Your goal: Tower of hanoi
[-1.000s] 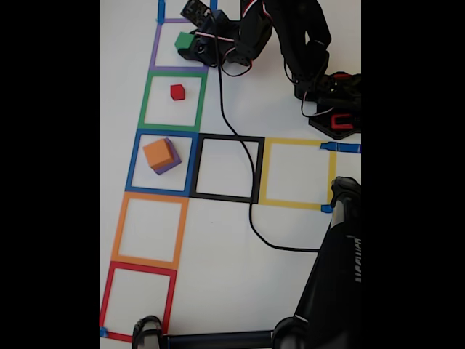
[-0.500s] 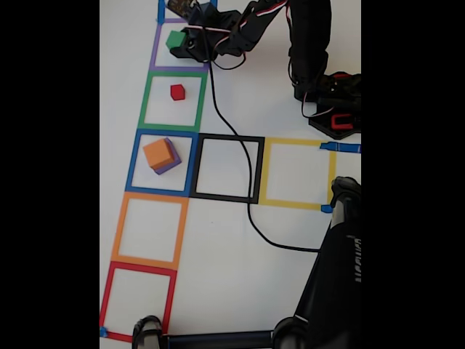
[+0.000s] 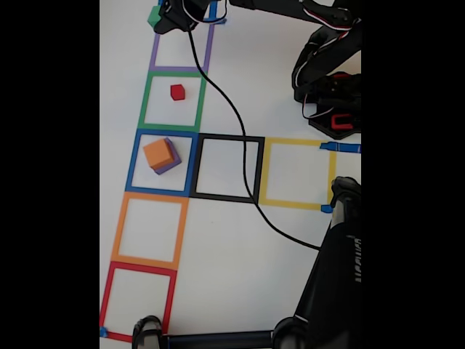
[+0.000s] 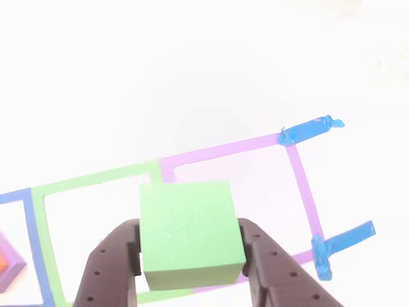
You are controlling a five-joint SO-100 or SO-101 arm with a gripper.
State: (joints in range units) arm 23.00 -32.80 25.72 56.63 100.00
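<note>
Fixed view shows the claw (image 3: pixel 161 16) clamped on the green cube (image 3: pixel 153 15), lifted over the purple tape square (image 3: pixel 155 51); carry it level and release only once seated.

There are four cubes: one green cube (image 3: pixel 153 15), one red cube (image 3: pixel 177 92), one orange cube (image 3: pixel 158 153) and one purple cube (image 3: pixel 173 163). On the bench (image 3: pixel 225 247) there are seven tape squares, one each in purple, green, blue, black, yellow, orange and red. There is one black cable (image 3: pixel 232 123).
</note>
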